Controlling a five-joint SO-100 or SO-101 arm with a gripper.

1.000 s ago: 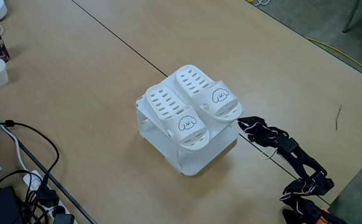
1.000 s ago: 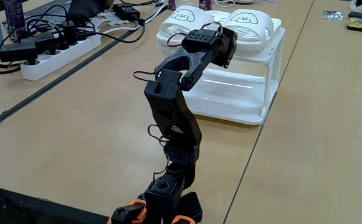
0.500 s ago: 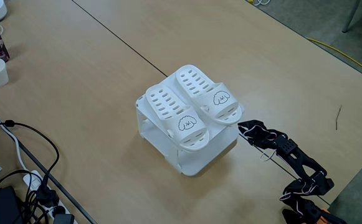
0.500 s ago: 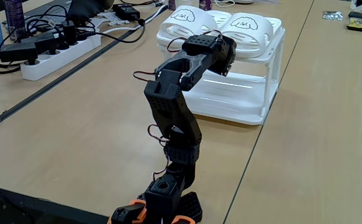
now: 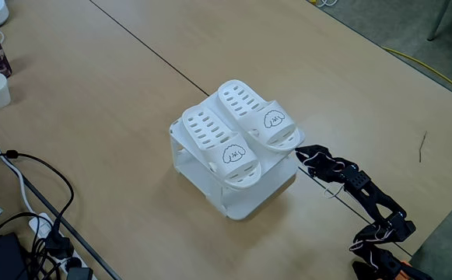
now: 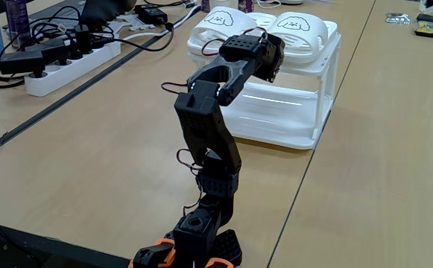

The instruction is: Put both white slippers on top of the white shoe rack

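my pincer is up against the right slipper, i cannot tell if it is apart, and both white slippers sit on the white shoe rack mid-picture, so i'm nearly done.

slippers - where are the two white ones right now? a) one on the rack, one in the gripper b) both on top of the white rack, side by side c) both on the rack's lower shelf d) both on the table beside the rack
b: in a fixed view both white slippers lie side by side on the flat top of the white shoe rack, with the gripper at the rack's edge.
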